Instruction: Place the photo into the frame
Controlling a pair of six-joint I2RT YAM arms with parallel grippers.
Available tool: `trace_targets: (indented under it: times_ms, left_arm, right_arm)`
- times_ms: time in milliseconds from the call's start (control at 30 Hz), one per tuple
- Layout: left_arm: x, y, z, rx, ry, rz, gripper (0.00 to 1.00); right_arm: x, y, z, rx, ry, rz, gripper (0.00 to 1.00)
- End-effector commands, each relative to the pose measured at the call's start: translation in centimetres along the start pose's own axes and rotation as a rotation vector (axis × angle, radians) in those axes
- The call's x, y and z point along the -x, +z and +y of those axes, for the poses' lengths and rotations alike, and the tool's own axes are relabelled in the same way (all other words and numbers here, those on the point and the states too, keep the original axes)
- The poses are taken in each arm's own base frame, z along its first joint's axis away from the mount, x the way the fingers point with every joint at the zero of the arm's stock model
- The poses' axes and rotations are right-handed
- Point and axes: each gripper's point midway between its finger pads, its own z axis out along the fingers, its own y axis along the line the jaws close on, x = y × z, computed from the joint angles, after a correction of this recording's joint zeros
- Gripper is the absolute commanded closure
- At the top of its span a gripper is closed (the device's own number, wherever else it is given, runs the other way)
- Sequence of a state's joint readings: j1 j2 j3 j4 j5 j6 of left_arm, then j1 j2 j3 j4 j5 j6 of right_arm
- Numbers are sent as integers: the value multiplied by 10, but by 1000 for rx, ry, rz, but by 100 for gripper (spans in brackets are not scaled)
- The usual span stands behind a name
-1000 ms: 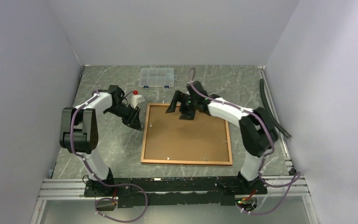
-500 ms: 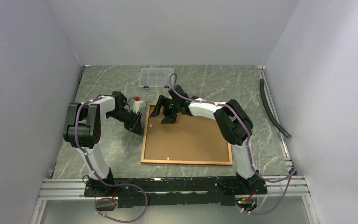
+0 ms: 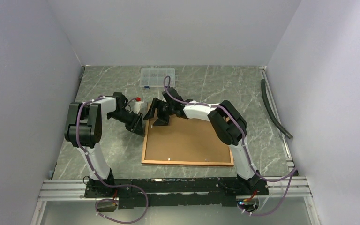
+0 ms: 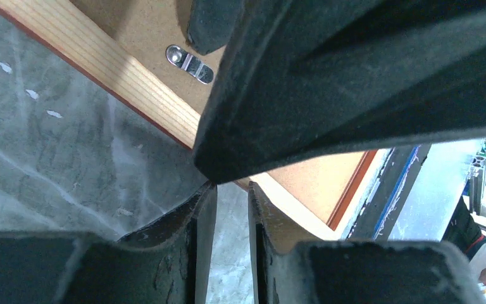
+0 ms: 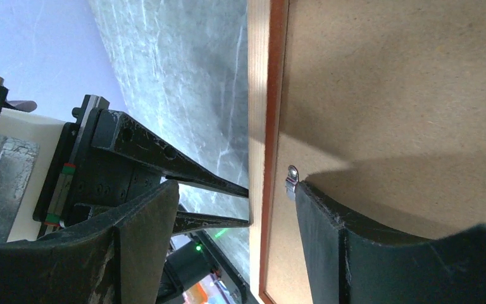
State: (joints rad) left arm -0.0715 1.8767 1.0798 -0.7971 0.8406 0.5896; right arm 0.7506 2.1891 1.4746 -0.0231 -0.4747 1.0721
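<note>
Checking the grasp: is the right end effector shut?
No, the right end effector is wide open, straddling the edge of the frame.

We find a robot test cell, probably a laboratory. Plain walls point(image 3: 178, 33) box in a marble-patterned table point(image 3: 122, 150), with cabled arms point(image 3: 82, 126) bolted to an aluminium rail point(image 3: 61, 189).

Both arms reach forward and bend inward toward each other, the left end effector point(image 3: 140, 127) angled low with its fingers only narrowly parted, the right end effector point(image 3: 154, 116) facing it, jaws spread wide.
</note>
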Motion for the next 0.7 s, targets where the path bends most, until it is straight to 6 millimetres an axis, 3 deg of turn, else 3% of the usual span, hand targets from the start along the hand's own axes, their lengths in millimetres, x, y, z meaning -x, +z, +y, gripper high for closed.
trace_targets:
  times_ms: [0, 667]
  left_arm:
    - [3, 3, 1, 5, 39, -10, 70]
    - [3, 8, -1, 40, 91, 17, 71]
  right_arm:
    - [-9, 11, -7, -29, 12, 24, 28]
    - [-17, 18, -4, -32, 75, 22, 29]
